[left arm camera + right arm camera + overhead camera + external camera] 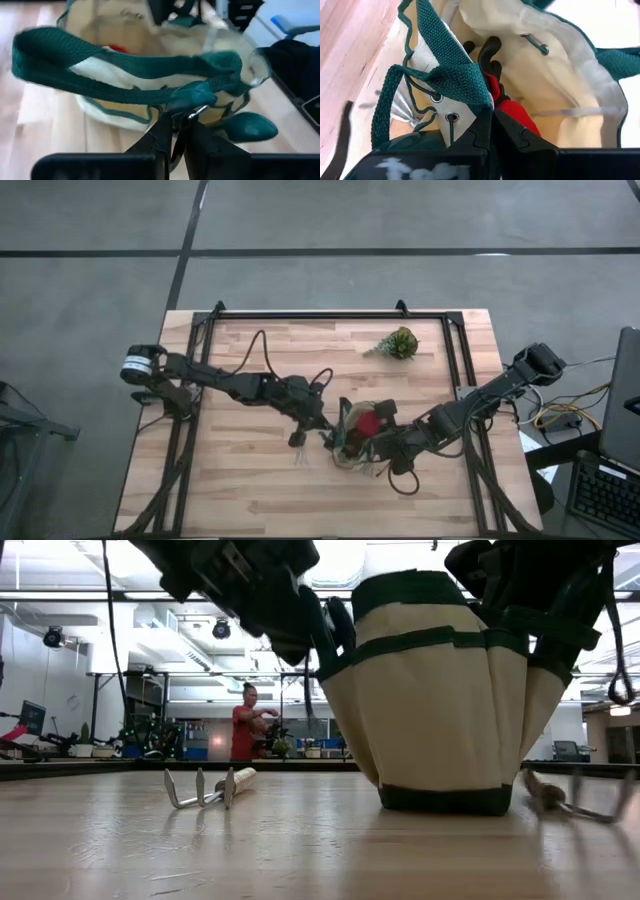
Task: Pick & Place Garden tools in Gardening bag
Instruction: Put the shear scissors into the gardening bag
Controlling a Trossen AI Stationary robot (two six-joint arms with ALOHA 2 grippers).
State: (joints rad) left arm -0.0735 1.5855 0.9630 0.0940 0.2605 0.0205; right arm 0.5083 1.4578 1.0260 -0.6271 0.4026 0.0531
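The gardening bag (pixel 360 442) stands upright on the wooden counter (pixel 250 480), toward its near edge and a little right of centre. In the low view the bag (pixel 440 720) shows tan fabric walls with dark green trim and a green base band resting flat on the counter.

The left pincer (pixel 179 131) is at the bag's left rim, its jaws drawn in on the green webbing handle (pixel 125 75) beside a metal eyelet. The right pincer (pixel 492 122) is at the bag's right rim, its jaws closed on the green-trimmed edge next to two rivets.

Inside the bag lies a red piece (pixel 512 107), with dark tool handles (pixel 490 55) standing just behind it against the pale lining. From above, the red piece (pixel 368 423) shows in the bag's mouth.

A rake (pixel 205 787) with metal tines and a pale wooden handle lies flat on the counter to the left of the bag, apart from it. A second metal tool (pixel 565 800) lies on the counter at the bag's right base; its kind cannot be told.

A small green plant (pixel 398 343) sits at the far side of the counter, well apart from the bag. A person (pixel 245 722) in a red top stands in the room beyond.
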